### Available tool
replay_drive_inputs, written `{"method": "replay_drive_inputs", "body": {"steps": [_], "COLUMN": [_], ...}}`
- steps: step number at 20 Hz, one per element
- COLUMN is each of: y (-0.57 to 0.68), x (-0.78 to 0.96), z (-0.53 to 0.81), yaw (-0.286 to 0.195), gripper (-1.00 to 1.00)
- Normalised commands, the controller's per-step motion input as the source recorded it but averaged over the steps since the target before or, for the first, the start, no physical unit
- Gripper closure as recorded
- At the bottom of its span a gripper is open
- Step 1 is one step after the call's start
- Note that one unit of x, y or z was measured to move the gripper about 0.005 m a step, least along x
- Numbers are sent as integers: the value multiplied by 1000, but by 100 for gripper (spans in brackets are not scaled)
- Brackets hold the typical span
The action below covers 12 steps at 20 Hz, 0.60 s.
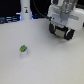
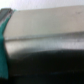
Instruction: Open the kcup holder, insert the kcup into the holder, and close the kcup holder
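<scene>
**Claw high at the far right, pod alone on the tabletop**

The claw hangs above the white tabletop, toward its far edge on the exterior view's right. It is a white blocky body with dark fingers pointing down, and a narrow gap shows between them; they hold nothing, so they stand apart, though the picture is soft and how wide they stand cannot be read. Below them the surface is bare and lit evenly.

The wrist view is badly blurred. It shows a broad grey, smooth band running across the picture, a darker zone beside it, and a teal-green strip along one edge. What these surfaces are cannot be told, and the fingers cannot be made out there.

The kcup stands well apart from the claw, on the tabletop toward the exterior view's left and nearer the front edge. It is a tiny pale pod with a bright green top, seemingly upright, touching nothing else.

Beyond the far edge a white upright post rises against a dark background.
</scene>
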Motion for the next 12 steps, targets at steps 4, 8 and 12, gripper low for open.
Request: {"method": "replay_drive_inputs", "body": {"steps": [4,8,12], "y": [-385,-390,-391], "x": [914,913,912], "z": [115,109,111], "yaw": [-87,-87,-86], "gripper": [100,100,100]}}
